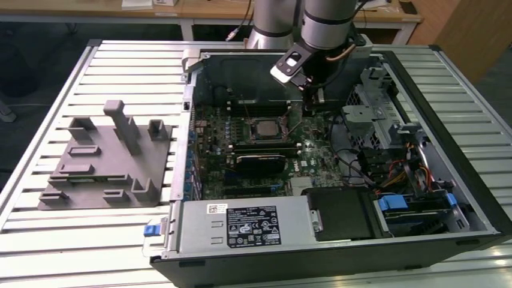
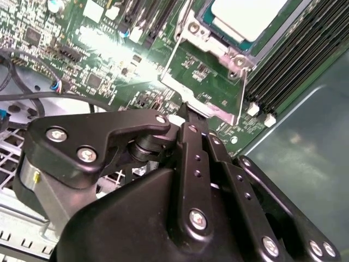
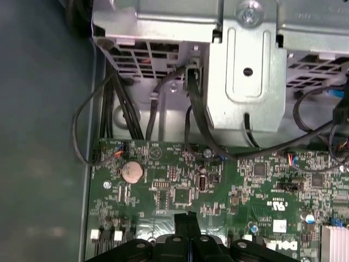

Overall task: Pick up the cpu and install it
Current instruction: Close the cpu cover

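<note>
**Exterior view.** I see an open computer case (image 1: 336, 264) lying on the slatted bench (image 1: 80, 246). The arm reaches down into it from the upper centre of the frame. The case holds a green motherboard (image 1: 320, 159) in the middle, a power supply (image 1: 240, 225) along the lower edge and a metal drive cage (image 1: 376, 120) toward the exterior view's right. The cpu (image 1: 264, 128) sits at the centre of the board inside its socket frame, between rows of black memory sticks (image 1: 258, 144). The hand (image 1: 310, 107) hangs over the board just up and to the exterior view's right of the cpu, apart from it. A grey fixture (image 1: 104, 162) rests on the bench toward the exterior view's left, outside the case.

**Second wrist view.** The hand (image 2: 184, 107) has its fingers pressed together and nothing between them. The pale silvery cpu (image 2: 248, 16) lies flat in the metal-rimmed socket frame (image 2: 232, 54), beside the memory sticks (image 2: 289, 60).

**First wrist view.** The fingertips of the hand (image 3: 188, 217) meet over the board, near a coin cell (image 3: 131, 172). Black cables (image 3: 109, 109) run from the board to the drive cage (image 3: 245, 65).
</note>
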